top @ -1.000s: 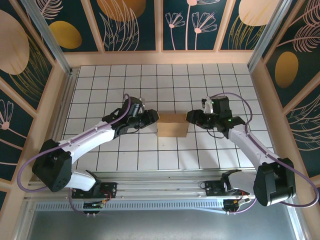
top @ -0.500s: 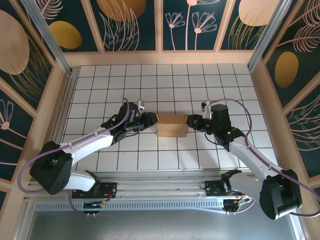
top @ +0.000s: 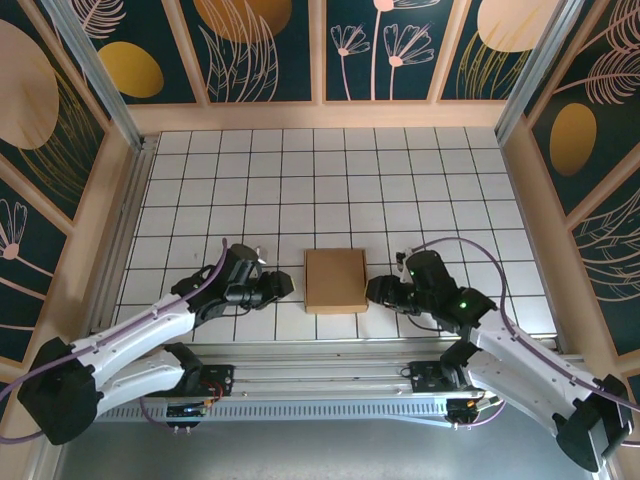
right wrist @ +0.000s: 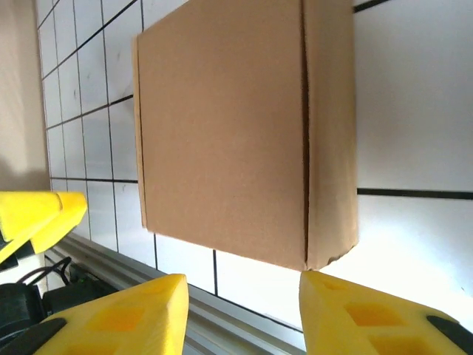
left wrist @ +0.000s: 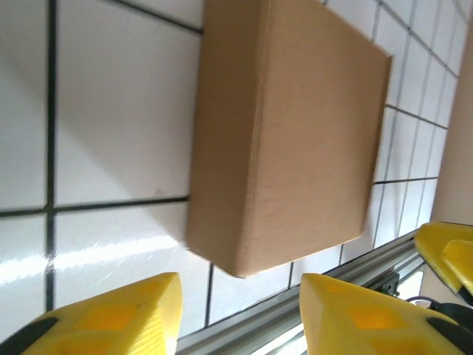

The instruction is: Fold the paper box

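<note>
On either side of the paper box [top: 335, 281], left pincer [top: 283, 284] and right pincer [top: 376, 291] stand parted, empty.

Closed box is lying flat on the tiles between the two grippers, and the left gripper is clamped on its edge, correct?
Not clamped. The top external view shows the left gripper open beside the paper box, with a strip of tile between them. The rest holds.

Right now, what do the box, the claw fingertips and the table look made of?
The paper box: plain brown cardboard, matte, with a visible fold seam; fingertips of the left claw: yellow, likely moulded plastic or rubber, dull sheen; table: white tiles, glossy, reflecting light, possibly printed.
</note>
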